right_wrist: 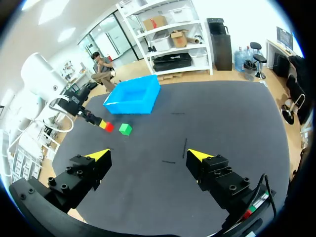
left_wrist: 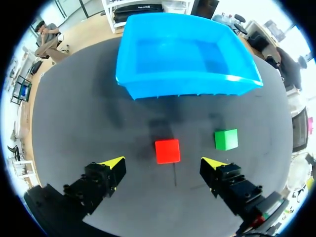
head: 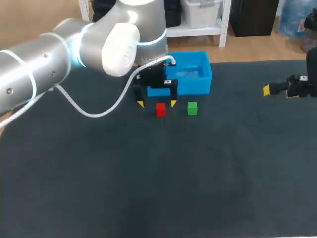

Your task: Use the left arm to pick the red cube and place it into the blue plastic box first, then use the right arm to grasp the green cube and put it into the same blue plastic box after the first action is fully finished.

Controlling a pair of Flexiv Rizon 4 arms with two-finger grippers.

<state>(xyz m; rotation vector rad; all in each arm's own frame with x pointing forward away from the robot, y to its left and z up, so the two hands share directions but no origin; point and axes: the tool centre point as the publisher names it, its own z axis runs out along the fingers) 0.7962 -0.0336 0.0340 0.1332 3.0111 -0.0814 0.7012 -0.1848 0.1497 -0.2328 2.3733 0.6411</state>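
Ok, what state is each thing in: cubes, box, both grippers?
left gripper: open.
right gripper: open.
red cube: on the table, ungrasped, just ahead of the left gripper.
green cube: on the table, untouched.
blue plastic box: upright, empty.

**Colour key.** The table (head: 148, 188) is covered in plain dark charcoal, without pattern. The blue plastic box (head: 194, 86) is rendered in bright sky blue. The red cube (head: 160, 109) and the green cube (head: 192, 108) are shown in solid red and solid green. The left arm (head: 49, 59) is finished in silver, banded with glowing cyan rings, and a white cable (head: 99, 112) is looped from it. The left gripper (left_wrist: 164, 162) and the right gripper (right_wrist: 148, 155) are coloured black and tipped in bright yellow.
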